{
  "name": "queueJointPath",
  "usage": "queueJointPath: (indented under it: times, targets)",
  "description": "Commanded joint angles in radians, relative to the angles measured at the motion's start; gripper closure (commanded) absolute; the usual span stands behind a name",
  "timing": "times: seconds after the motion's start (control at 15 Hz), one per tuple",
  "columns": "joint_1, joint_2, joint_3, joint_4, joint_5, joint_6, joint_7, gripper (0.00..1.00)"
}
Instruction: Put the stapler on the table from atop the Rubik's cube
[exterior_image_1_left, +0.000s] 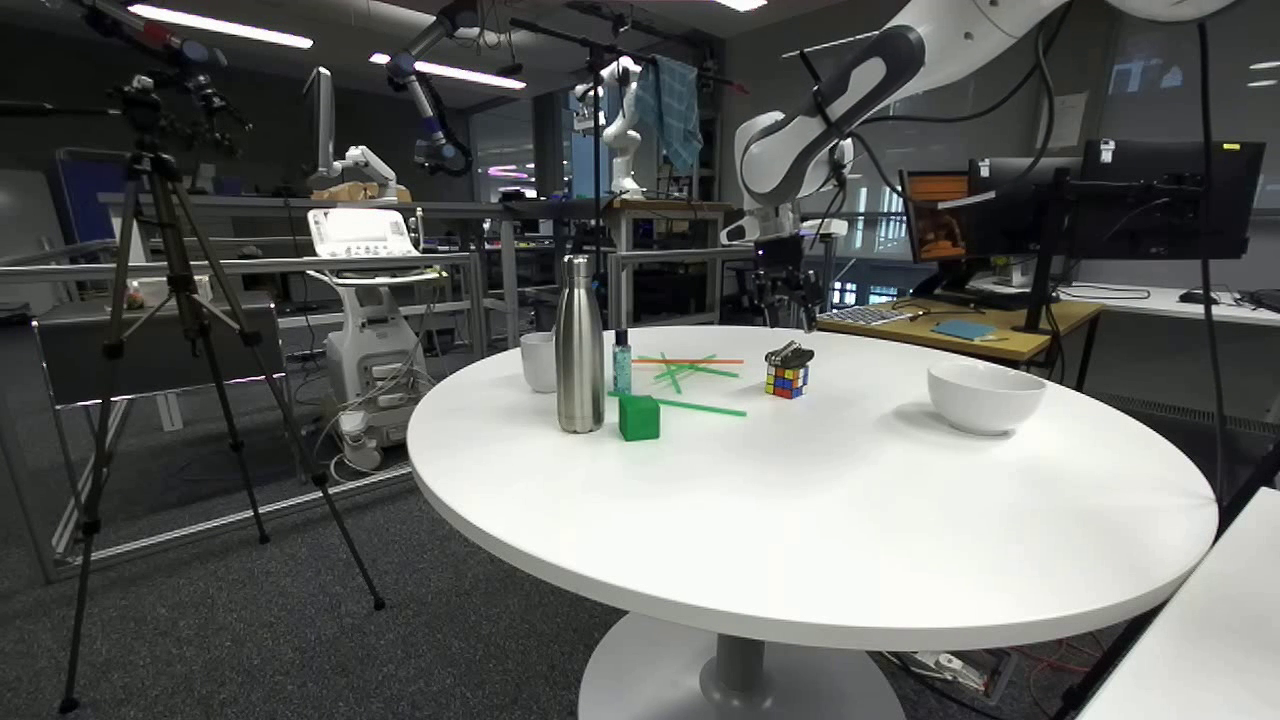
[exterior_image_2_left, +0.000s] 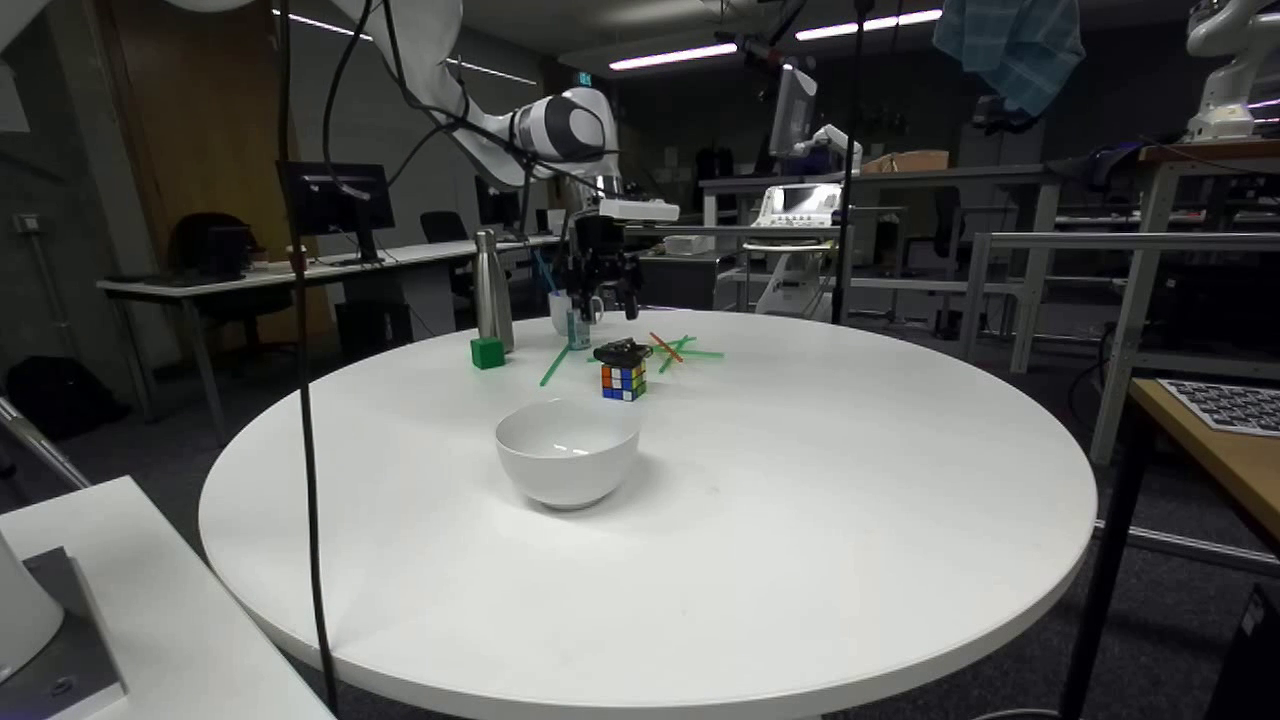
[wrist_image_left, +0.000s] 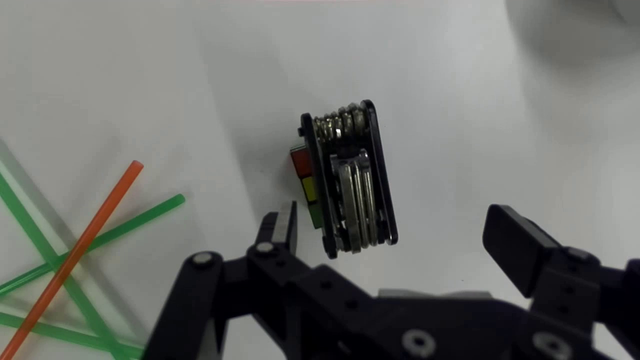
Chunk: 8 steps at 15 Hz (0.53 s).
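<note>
The stapler, a black folded tool with metal parts inside, lies flat on top of the Rubik's cube in both exterior views (exterior_image_1_left: 790, 355) (exterior_image_2_left: 622, 351) and in the wrist view (wrist_image_left: 350, 185). The Rubik's cube (exterior_image_1_left: 787, 381) (exterior_image_2_left: 624, 381) stands on the white round table (exterior_image_1_left: 800, 540) (exterior_image_2_left: 800, 580). In the wrist view the stapler hides most of the cube (wrist_image_left: 310, 190); only its left edge shows. My gripper (exterior_image_1_left: 790, 314) (exterior_image_2_left: 608, 308) is open and empty, above and apart from the stapler. In the wrist view its fingers (wrist_image_left: 392, 227) are wide apart, the stapler nearer the left finger.
Green and orange sticks (exterior_image_1_left: 690, 362) (wrist_image_left: 75, 255) lie beside the cube. A steel bottle (exterior_image_1_left: 580, 350), a green block (exterior_image_1_left: 639, 417), a small teal bottle (exterior_image_1_left: 622, 365) and a white cup (exterior_image_1_left: 539, 362) stand together. A white bowl (exterior_image_1_left: 985, 398) (exterior_image_2_left: 567, 460) stands on the cube's other side.
</note>
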Motion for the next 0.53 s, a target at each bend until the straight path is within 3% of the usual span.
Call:
queueJointPath:
  times: [0.0,0.47]
  targets:
    - [-0.005,0.04,0.004,0.075,-0.009,-0.033,-0.033,0.0]
    - [-0.008,0.07,0.003,0.107,-0.006,-0.038,-0.053,0.0]
